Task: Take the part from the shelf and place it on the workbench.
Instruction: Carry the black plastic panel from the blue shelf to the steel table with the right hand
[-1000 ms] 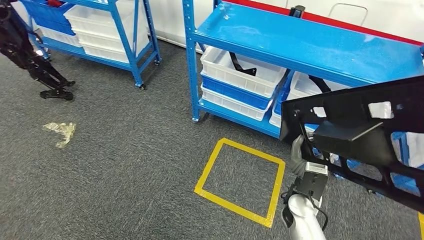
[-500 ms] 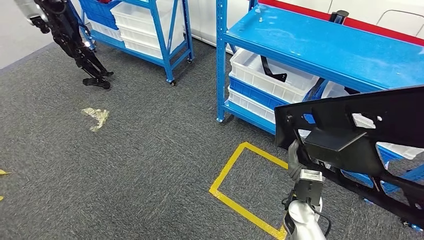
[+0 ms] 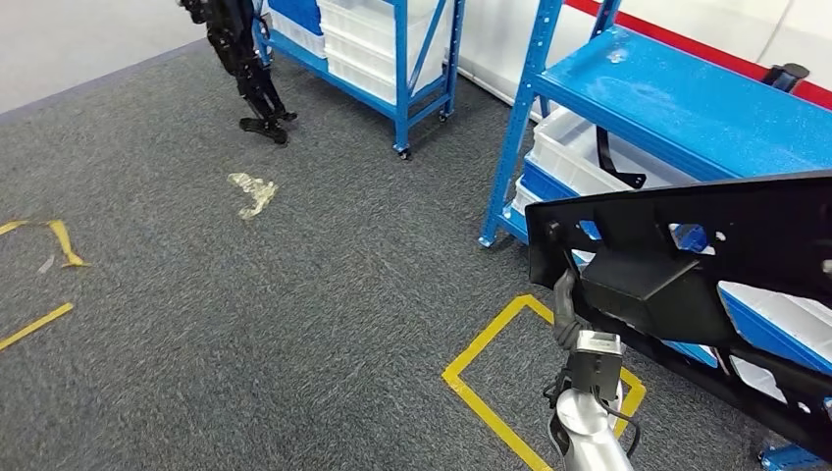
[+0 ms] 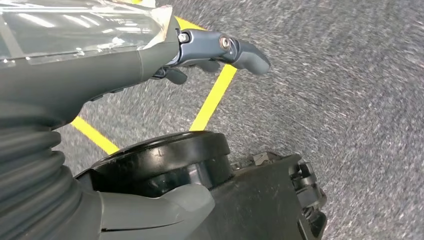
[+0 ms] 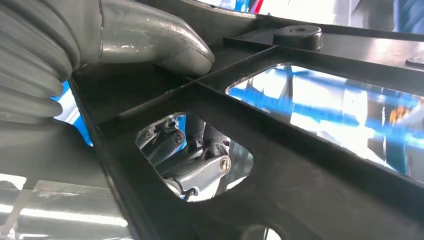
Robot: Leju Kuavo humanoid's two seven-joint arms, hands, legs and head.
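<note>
Part [image 3: 687, 245]: long black plastic frame with cut-out windows and a boxy lump, held in the air before the blue shelf [image 3: 687, 108]. Left hand [image 3: 566, 306] is open. Right hand [image 5: 150, 45] clamps it, thumb on top, fingers underneath.

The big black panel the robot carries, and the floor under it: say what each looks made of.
Big black panel: looks like moulded plastic, matte to satin, with ribs, cut-out windows and a round boss. Floor: dark grey carpet, speckled, fuzzy pile, no shine; its yellow square outline looks like stuck-on tape.
</note>
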